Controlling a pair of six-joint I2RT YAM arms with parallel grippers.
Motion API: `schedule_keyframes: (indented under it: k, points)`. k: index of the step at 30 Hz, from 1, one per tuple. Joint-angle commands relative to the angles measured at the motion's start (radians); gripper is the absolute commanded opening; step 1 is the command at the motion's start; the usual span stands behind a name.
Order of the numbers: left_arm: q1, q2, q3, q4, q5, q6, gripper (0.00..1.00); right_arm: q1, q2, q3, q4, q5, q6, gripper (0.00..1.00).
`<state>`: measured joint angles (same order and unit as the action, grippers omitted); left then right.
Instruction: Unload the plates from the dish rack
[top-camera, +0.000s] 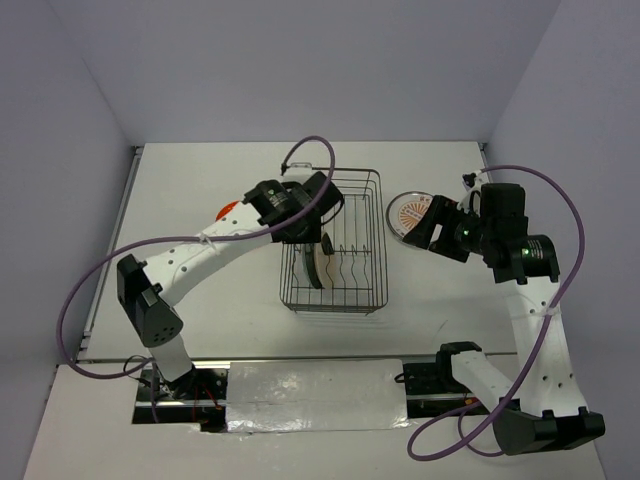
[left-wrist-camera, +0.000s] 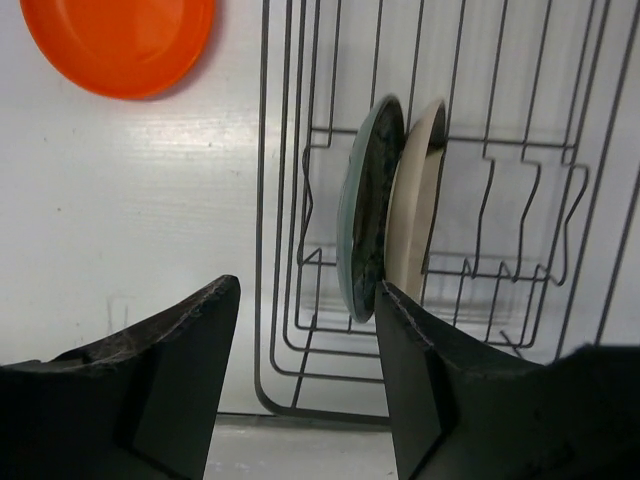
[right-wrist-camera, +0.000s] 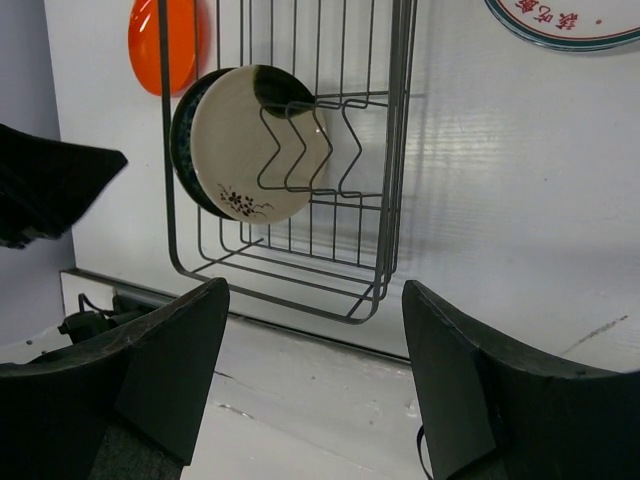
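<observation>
Wire dish rack holds round dark plate, cream plate upright.

We record two arms of the same build. The left arm has white tapered link shells with small dark round marks along them. These are joined by black, blocky joint housings. The left purple cable runs in a wide loop from the base end to the black wrist unit. The right arm matches it, with white shells, black joints and the right purple cable.

The left gripper carries two matt black, wedge-shaped fingers; we note that their inner edges are plain black. The right gripper has similar black fingers, with clean surfaces.
</observation>
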<state>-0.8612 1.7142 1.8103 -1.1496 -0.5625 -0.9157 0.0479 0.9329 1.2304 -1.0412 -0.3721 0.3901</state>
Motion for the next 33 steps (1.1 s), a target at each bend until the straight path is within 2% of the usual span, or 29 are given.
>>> schedule_keyframes:
  k: [1,10,11,12,22,27,29,33]
  points:
    - [-0.022,-0.027,-0.041,0.008,-0.028,-0.014,0.69,0.006,-0.026,0.014,-0.002,0.013,-0.017,0.77]
    - [-0.022,0.025,-0.124,0.088,0.021,0.011,0.65,0.007,-0.054,-0.046,0.004,0.070,-0.037,0.77]
    - [-0.022,0.030,-0.131,0.097,0.027,0.015,0.59,0.006,-0.055,-0.046,0.004,0.068,-0.037,0.77]
    - [-0.024,0.038,-0.149,0.109,0.029,0.018,0.59,0.007,-0.055,-0.046,0.004,0.067,-0.037,0.77]
    - [-0.022,0.082,-0.215,0.198,0.056,0.026,0.56,0.006,-0.060,-0.035,-0.002,0.064,-0.037,0.77]
    - [-0.021,0.099,-0.207,0.168,0.049,0.006,0.36,0.006,-0.060,-0.031,-0.006,0.068,-0.039,0.77]
    - [-0.022,0.087,-0.187,0.146,0.030,-0.002,0.25,0.006,-0.057,-0.026,-0.008,0.071,-0.040,0.77]
    - [-0.021,0.071,-0.109,0.055,-0.017,-0.014,0.13,0.006,-0.052,-0.026,-0.005,0.068,-0.037,0.77]
